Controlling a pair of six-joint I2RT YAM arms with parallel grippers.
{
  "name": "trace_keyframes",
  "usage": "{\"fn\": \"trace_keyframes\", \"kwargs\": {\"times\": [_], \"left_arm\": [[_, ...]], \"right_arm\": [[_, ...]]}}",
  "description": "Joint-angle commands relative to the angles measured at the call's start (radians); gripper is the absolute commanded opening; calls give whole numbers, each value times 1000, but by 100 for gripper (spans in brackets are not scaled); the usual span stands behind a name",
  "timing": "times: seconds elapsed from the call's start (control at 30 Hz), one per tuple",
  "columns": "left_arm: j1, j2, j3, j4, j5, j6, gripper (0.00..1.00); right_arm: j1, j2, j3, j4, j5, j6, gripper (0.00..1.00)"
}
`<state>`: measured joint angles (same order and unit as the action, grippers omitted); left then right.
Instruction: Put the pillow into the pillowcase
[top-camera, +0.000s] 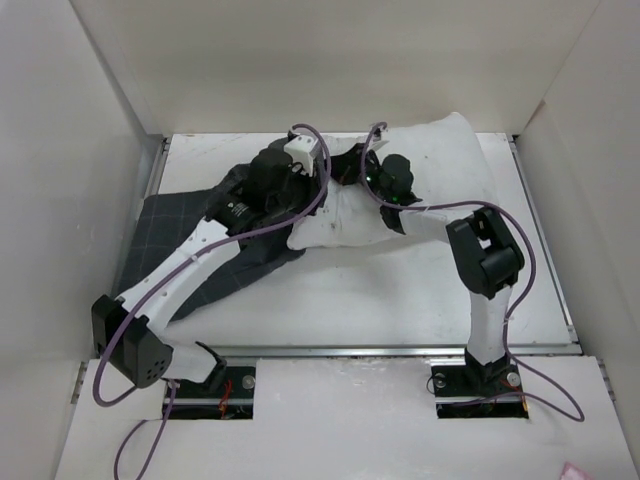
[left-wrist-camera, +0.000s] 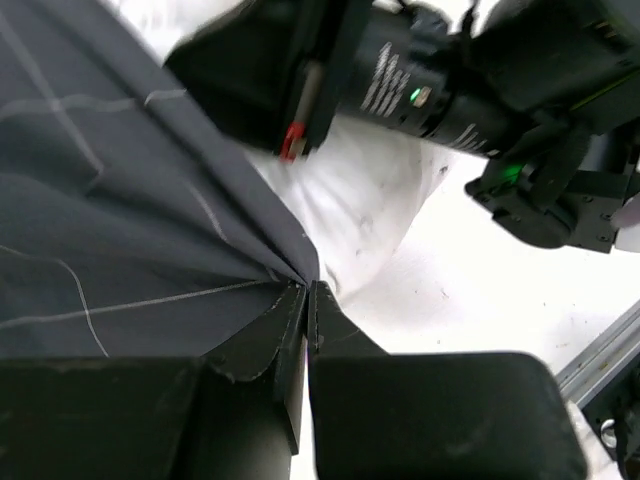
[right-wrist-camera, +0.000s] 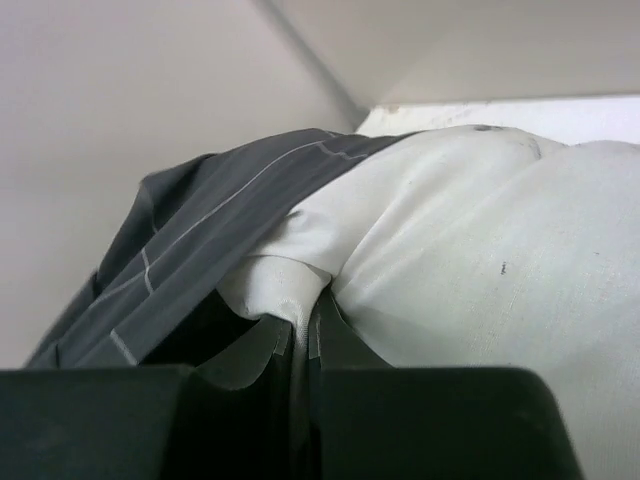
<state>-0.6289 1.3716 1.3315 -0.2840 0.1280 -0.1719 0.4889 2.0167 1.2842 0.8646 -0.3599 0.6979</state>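
Desk: we see a flat white desk (top-camera: 400, 300) carrying both fabrics.
Pillow: the large soft white rectangular pillow (top-camera: 450, 170) lies at the far right-centre of the desk, its left end meeting the sack.
Pillowcase: the dark charcoal grid-checked fabric pillowcase (top-camera: 165, 235) is spread at the left under the left arm, and we see its edge draped over the pillow's corner.
Left end effector: we see the left end effector (left-wrist-camera: 305, 292) clamped on a gathered pillowcase edge.
Right end effector: the right end effector (right-wrist-camera: 305, 318) is closed, pinching a fold of the pillow.

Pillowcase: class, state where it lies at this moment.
In the top view the pillowcase lies on the left, partly under the left arm, beside the pillow; the left gripper pinches its edge.
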Motion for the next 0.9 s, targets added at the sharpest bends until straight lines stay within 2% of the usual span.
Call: {"fn": "trace_keyframes", "kwargs": {"times": [0.0,0.1,0.2,0.23,0.33,0.37,0.47,0.6,0.67,0.87], "left_arm": [[-35,-103,-46,45,41,-57,0],[-35,-112,-64,26,18,-67,0],[-35,-112,-64,-67,-135,-90,0],[-35,-127,-64,-102,-240,-107,0],[-35,-179,-97,-135,-379,-146,0],[-35,-190,-112,-158,-465,-178,0],[-26,-213,-123,-182,-559,-201,0],[-26,-223,-134,-130,-512,-186,0],[-26,-214,-134,-112,-481,-173,0],[-26,-204,-134,-112,-380,-138,0]], "right_arm": [[-49,-21,7,215,193,129,0],[-58,-44,26,202,182,129,0],[-70,-64,67,174,168,138,0],[-81,-64,87,112,144,138,0],[-128,-73,118,71,76,179,0],[-141,-73,118,71,64,193,0],[-174,-92,118,62,23,233,0],[-188,-102,191,-45,-53,258,0],[-188,-102,214,-45,-53,284,0],[-178,-58,306,-191,171,491,0]]}}
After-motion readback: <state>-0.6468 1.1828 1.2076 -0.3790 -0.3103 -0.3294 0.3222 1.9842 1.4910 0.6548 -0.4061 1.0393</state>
